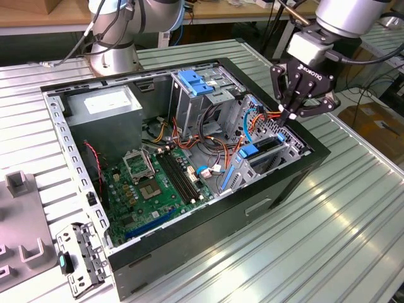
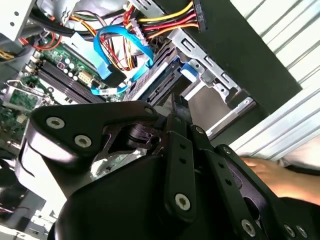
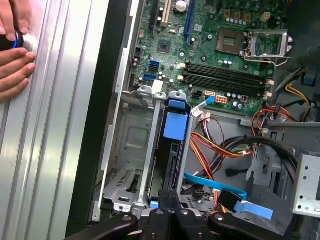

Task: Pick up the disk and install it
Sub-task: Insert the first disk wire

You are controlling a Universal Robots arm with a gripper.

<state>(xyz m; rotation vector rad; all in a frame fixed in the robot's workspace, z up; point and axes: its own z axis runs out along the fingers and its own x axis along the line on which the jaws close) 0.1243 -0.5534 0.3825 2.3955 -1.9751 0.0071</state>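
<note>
Now gripper (image 1: 292, 116) fingers pressed together, just over disk (image 3: 169, 160) edge; disk between cage (image 3: 127, 145) walls.

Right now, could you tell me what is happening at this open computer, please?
A robot arm's pincer is shut and poised at the drive bay in a corner of the open computer case. The disk stands on edge in that bay, under a blue tab, with the pincer right at its end; whether they touch I cannot tell. A person's hand rests on the table beside the case.
</note>
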